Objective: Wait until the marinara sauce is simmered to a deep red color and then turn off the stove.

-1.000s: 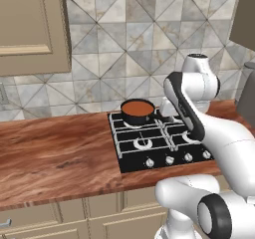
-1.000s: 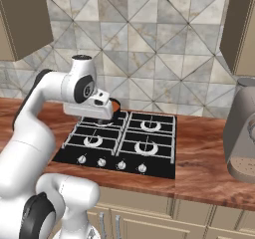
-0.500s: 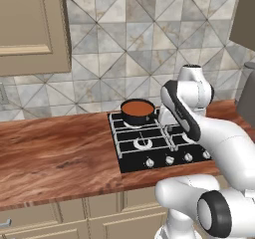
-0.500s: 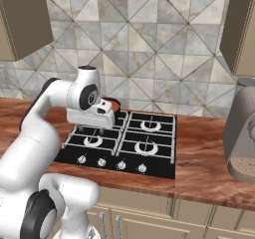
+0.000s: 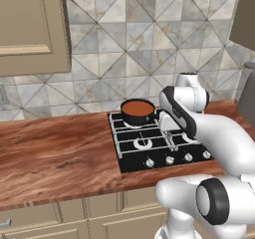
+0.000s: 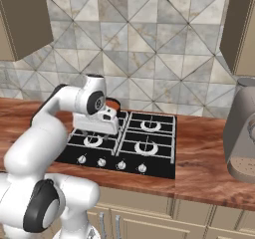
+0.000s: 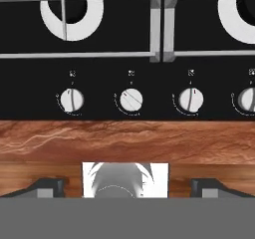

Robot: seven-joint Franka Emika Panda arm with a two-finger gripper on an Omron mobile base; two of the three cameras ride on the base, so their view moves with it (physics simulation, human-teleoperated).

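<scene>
A: From the left base view we see the black square four-burner gas stove set into the brown wooden counter, and on its rear left burner the small dark round saucepan filled with the smooth orange-red marinara sauce.

B: From the right base view the white arm covers most of that pan; we catch only a sliver of it behind the wrist. We do get the grey rounded appliance standing on the counter, right of the stove.

A: And the hand view gives us a closer look at the stove's row of four small silver knobs, the second from the left turned slantwise, the others near upright.

B: There the two-finger gripper hangs above the counter edge in front of the knobs, its dark fingertips spread wide apart and holding nothing.
</scene>
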